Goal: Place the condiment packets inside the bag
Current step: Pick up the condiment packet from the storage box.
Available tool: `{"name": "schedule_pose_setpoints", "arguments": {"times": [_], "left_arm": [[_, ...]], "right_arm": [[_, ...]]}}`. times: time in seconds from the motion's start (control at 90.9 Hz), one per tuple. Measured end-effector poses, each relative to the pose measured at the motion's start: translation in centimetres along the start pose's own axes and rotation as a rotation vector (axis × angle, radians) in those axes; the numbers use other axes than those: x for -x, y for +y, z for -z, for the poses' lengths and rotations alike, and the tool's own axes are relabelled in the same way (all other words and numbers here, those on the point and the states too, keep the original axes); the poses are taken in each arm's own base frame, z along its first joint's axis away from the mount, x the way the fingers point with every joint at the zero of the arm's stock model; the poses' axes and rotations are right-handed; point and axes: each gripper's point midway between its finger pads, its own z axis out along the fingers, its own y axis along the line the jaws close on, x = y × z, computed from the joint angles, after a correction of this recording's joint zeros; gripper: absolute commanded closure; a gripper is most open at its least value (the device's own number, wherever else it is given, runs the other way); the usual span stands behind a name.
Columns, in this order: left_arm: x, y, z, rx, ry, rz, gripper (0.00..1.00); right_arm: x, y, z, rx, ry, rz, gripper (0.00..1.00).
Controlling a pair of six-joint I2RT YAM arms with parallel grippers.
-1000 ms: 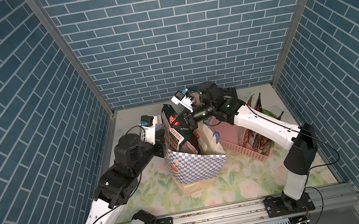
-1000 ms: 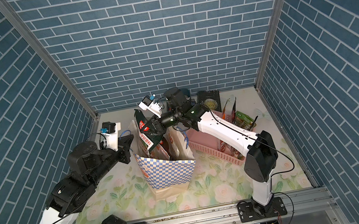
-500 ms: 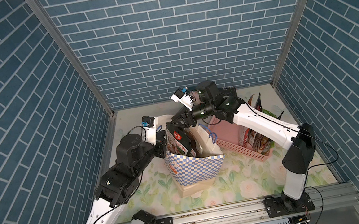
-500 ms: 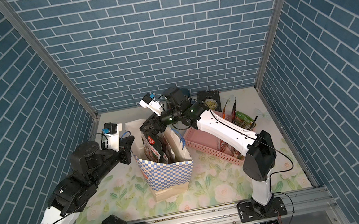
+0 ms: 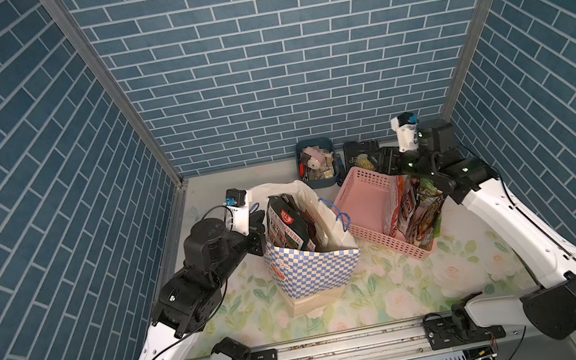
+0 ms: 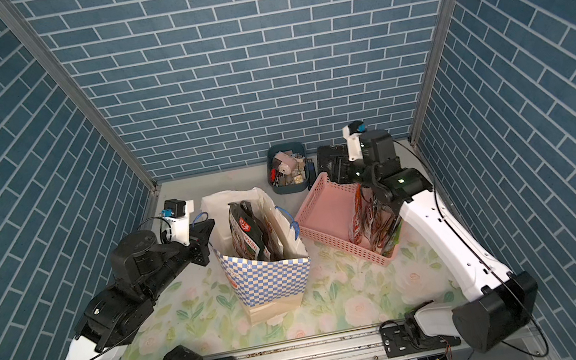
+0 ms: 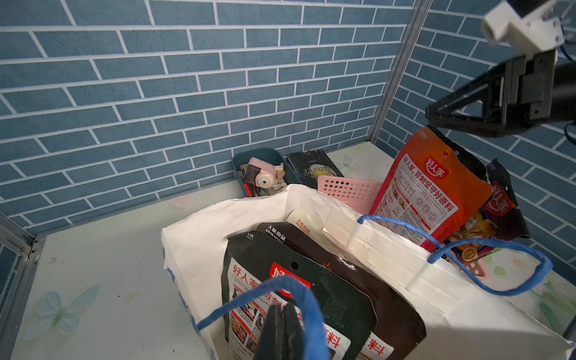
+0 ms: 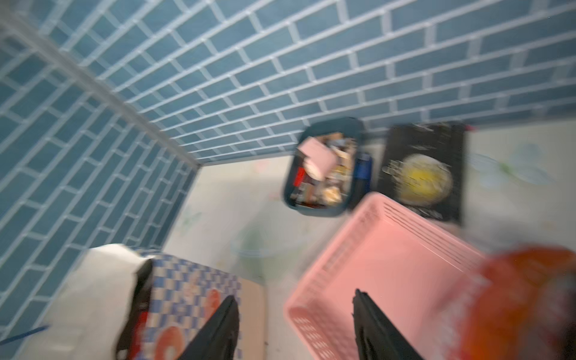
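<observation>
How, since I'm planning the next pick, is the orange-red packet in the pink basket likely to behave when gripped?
Probably floppy: the orange-red packet is a thin flat pouch, propped on edge against other packets in the pink basket. Likely slippery, given its glossy face. Gripped by its top edge, it may hang and sway; its weight cannot be judged.

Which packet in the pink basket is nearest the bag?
The orange-red packet; the black packet and green packet stand beyond it, farther from the bag.

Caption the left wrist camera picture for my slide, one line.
Left gripper, shut, by the blue handle of the bag; black condiment packets inside, an orange packet waits in the pink basket.
</observation>
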Motion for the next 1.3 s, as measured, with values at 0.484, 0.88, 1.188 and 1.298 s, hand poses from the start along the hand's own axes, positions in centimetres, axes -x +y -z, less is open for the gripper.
{"name": "schedule_pose_setpoints", "arguments": {"times": [0.484,0.88,1.188,1.298], "left_arm": [[-0.3,-0.1,0.6,-0.008,-0.01,-0.008,1.0],[-0.2,-0.1,1.0,-0.009,-0.022,-0.011,1.0],[-0.3,-0.1,1.1,-0.009,-0.022,-0.012,1.0],[-0.3,0.0,1.1,-0.006,-0.023,-0.012,1.0]], "right_arm": [[-2.9,-4.3,1.7,-0.226,0.064,-0.074,0.35],[-8.4,-7.8,-2.3,-0.327,0.227,-0.091,0.42],[-9.0,-8.8,-3.1,-0.353,0.209,-0.111,1.0],[-8.7,-8.8,-2.7,-0.36,0.205,-0.096,1.0]]}}
